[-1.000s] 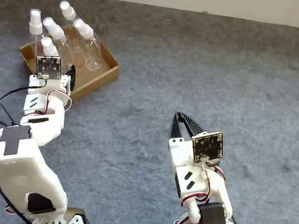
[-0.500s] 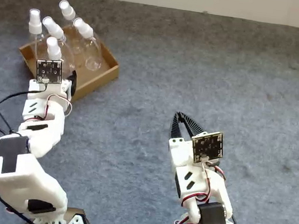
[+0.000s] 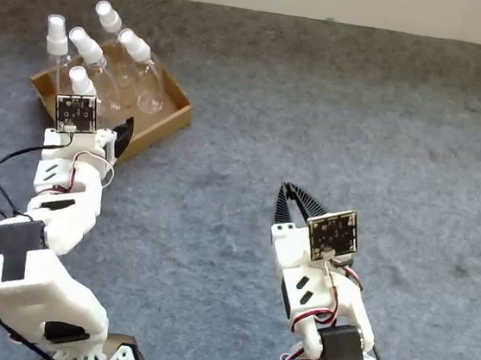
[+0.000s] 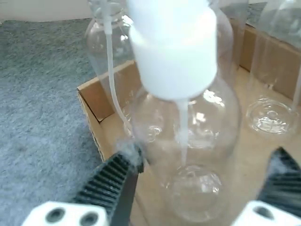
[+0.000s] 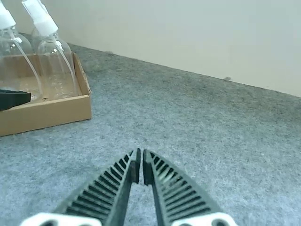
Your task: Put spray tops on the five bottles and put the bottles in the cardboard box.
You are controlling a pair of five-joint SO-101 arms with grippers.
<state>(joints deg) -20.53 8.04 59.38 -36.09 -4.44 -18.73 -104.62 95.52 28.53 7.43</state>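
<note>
No legible text, label or number seen. The clear plastic spray bottles [image 3: 149, 87] and brown cardboard box [image 3: 157, 134] carry no readable print. Markings on the small square circuit boards [image 3: 332, 234] are too small to read.

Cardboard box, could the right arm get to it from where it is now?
Probably, if its reach allows. Bare carpet lies between the shut right gripper and the cardboard box. The left gripper stands open around a bottle at a different side of the box, off that path.
</note>
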